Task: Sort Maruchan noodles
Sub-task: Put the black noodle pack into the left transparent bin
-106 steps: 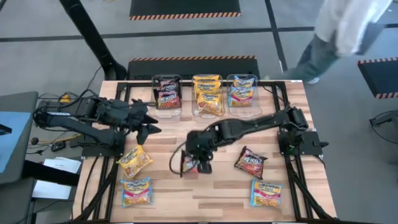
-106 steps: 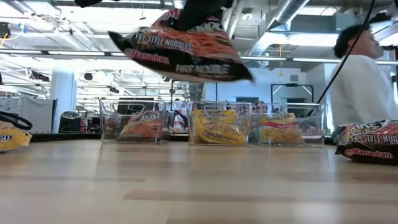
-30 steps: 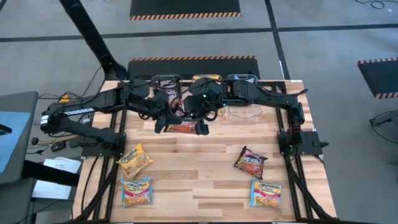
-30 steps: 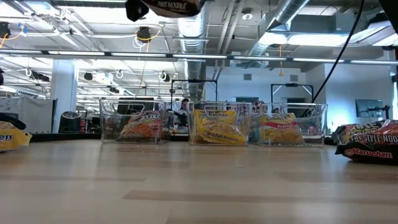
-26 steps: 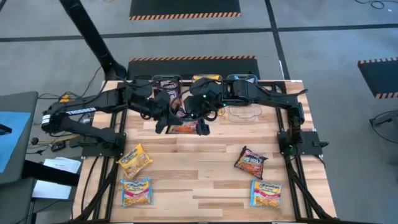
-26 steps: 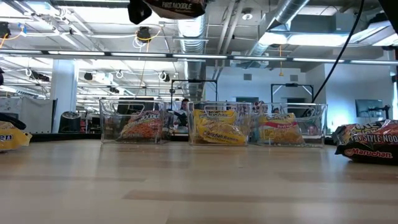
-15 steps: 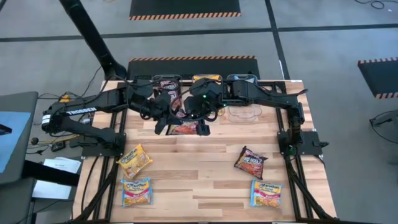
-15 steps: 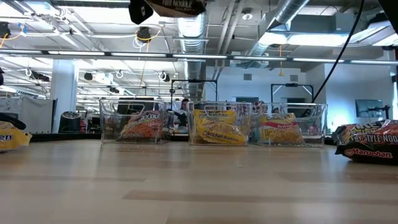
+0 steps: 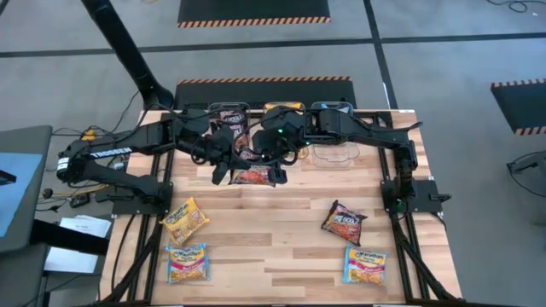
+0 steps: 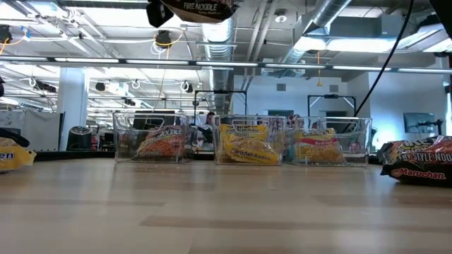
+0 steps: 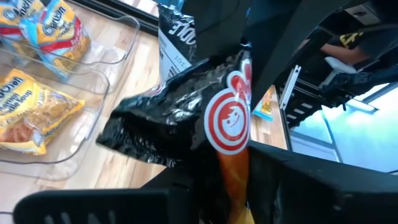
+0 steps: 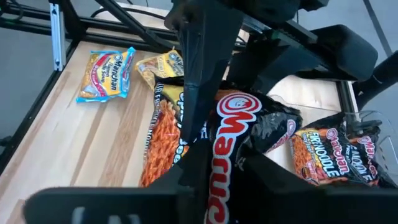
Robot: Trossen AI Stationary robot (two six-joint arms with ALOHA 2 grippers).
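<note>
Dark red-black crinkly plastic Maruchan noodle packet hung in the air, clear of the light wooden slatted table, and spanned both sets of jaws. The left gripper had its jaws closed on one end of the packet. The right gripper had the other end lying between its jaws; couldn't tell whether those were clamped or loose. The two grippers faced each other, near, with the packet bridging them.

Just past the jaws stood three clear plastic tubs in a row: one with dark packets, one with yellow-orange packets, one with blue-yellow packets.

Well apart from both jaws, flat on the table, lay a loose yellow-orange packet, a blue-yellow-pink packet, another dark red-black packet and a second blue-yellow-pink packet.
</note>
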